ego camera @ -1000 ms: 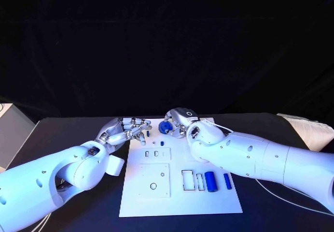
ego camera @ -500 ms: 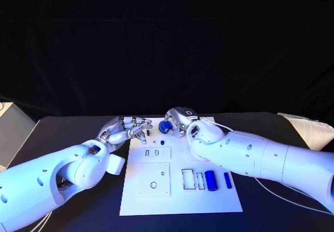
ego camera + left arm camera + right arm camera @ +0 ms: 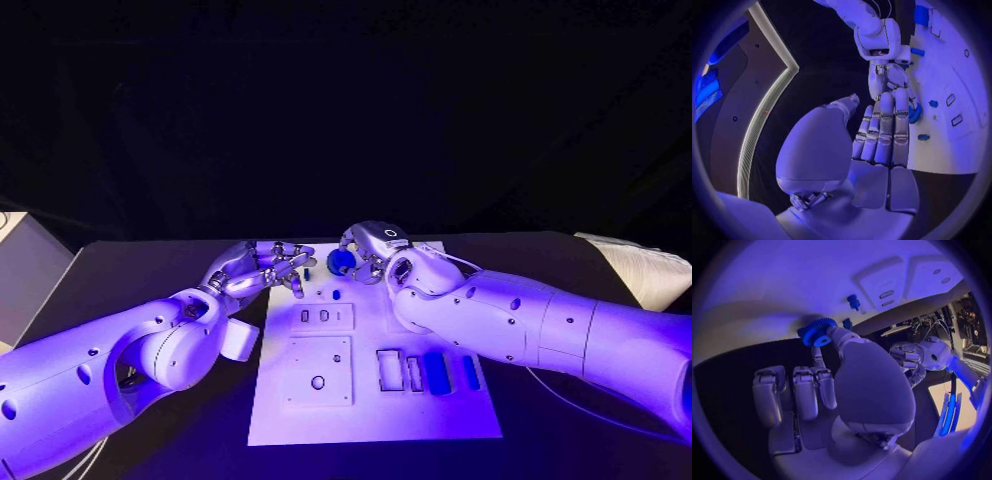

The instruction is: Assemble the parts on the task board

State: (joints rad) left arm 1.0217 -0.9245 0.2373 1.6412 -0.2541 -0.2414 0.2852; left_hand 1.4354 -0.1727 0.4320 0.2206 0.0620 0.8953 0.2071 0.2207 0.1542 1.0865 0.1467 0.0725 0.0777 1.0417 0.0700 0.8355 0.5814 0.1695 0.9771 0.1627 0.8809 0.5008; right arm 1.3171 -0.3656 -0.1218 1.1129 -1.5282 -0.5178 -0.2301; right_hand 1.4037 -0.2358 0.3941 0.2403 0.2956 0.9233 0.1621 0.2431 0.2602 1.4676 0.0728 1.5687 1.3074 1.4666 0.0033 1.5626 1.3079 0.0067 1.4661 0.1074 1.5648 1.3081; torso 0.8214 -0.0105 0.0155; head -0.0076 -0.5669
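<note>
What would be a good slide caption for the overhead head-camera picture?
Right robot hand holds a blue gear over the white task board; left robot hand waits alongside.

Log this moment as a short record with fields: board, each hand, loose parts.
board: white task board flat on the black table, with raised plates and slots
right hand: right hand at the board's far edge, pinching a blue gear between thumb and finger
left hand: left hand at the board's far left corner, fingers partly bent and side by side, holding nothing that can be seen
loose parts: two blue cylinders lying side by side at the board's right; a small blue peg near the far end
</note>
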